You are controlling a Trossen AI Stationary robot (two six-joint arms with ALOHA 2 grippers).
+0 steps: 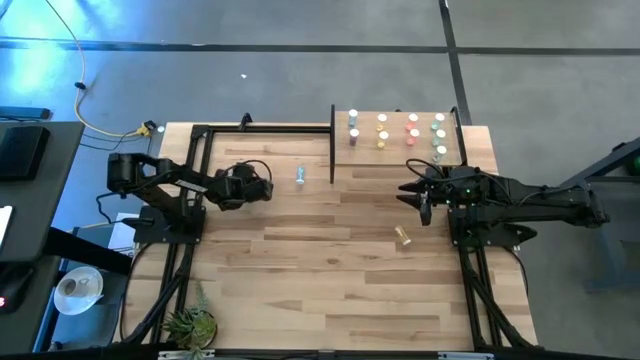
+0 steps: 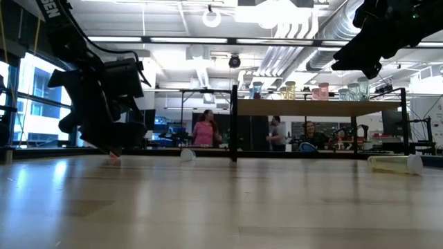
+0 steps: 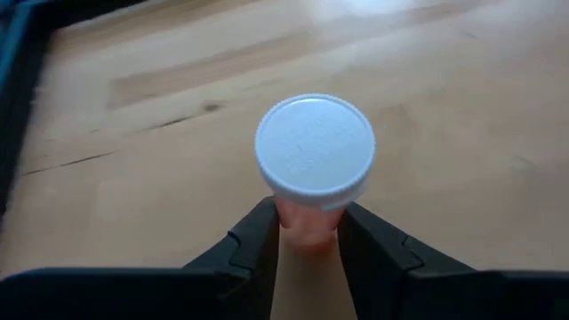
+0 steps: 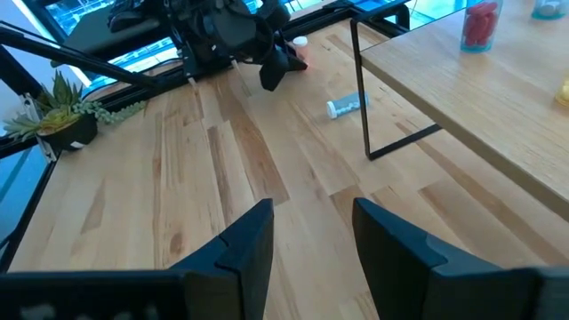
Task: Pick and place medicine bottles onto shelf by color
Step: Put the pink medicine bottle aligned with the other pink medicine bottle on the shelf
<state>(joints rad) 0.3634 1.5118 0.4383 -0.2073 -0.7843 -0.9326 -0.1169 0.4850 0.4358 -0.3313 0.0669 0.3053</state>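
My left gripper (image 1: 268,190) is at the table's left, shut on a red medicine bottle (image 3: 307,231) with a white cap (image 3: 314,147); it also shows in the right wrist view (image 4: 300,53). A blue bottle (image 1: 300,177) lies on its side just right of it. A yellow bottle (image 1: 404,236) lies on the table mid-right. The shelf (image 1: 400,155) stands at the far right with several bottles upright on it. My right gripper (image 1: 412,195) hangs open above the table, near the shelf's front edge, with nothing between its fingers. My left gripper pinches the red bottle's body (image 3: 307,244) between its two fingers, just below the white cap. The fingers (image 3: 253,244) slant down from the table's left side. The cap end points up and tilts back toward the wrist. In the low view the bottle's lower end (image 2: 114,154) is at the tabletop.
The shelf's thin black upright (image 1: 332,145) stands between the blue bottle and the shelf board. A black frame (image 1: 200,135) runs along the table's far left. A small potted plant (image 1: 192,322) sits at the near left corner. Bare planks lie in the table's middle.
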